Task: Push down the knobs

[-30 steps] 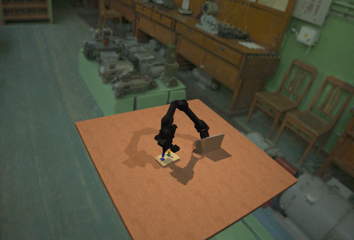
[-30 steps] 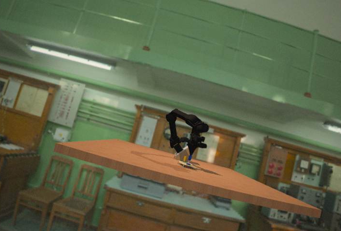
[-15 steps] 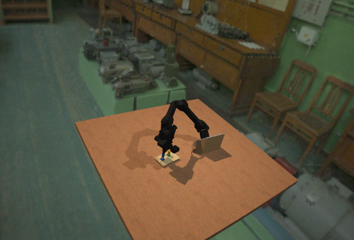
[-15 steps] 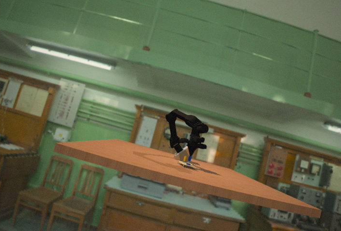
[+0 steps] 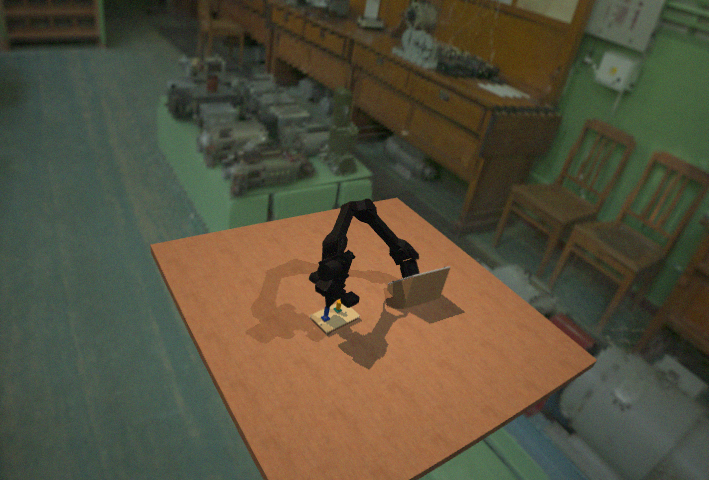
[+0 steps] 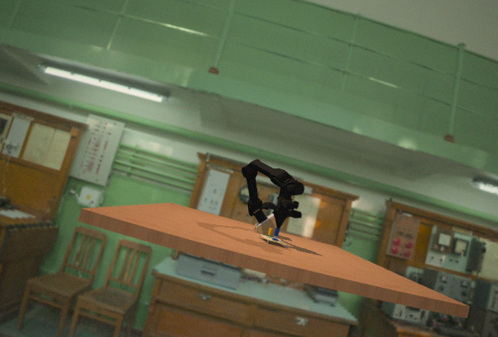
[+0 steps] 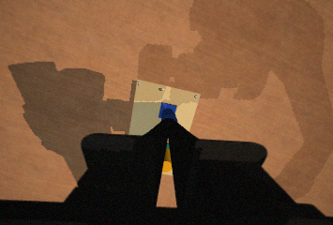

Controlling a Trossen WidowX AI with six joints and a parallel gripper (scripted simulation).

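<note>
The circuit board (image 5: pixel 348 320) (image 7: pixel 144 118) stands on the table. A blue knob (image 5: pixel 326 311) (image 6: pixel 277 232) (image 7: pixel 168 113) stands upright over its blue potentiometer (image 5: pixel 325 318) (image 7: pixel 170 105). An orange knob (image 5: pixel 338 304) (image 6: pixel 270 231) (image 7: pixel 167 166) stands over a teal potentiometer (image 5: pixel 338 310), partly hidden behind the fingers in the wrist view. My gripper (image 5: pixel 327 305) (image 6: pixel 277 227) (image 7: pixel 168 122) is shut with nothing between its fingers. Its tips are at the top of the blue knob; whether they press on it cannot be told. Any gap under either knob is too small to tell.
A thin grey upright panel (image 5: pixel 425 287) (image 6: pixel 265 223) stands on the wooden table (image 5: pixel 411 407) (image 6: pixel 336 264) near the arm's base, to the right of the board in the top view. The arm's shadows fall across the board and table.
</note>
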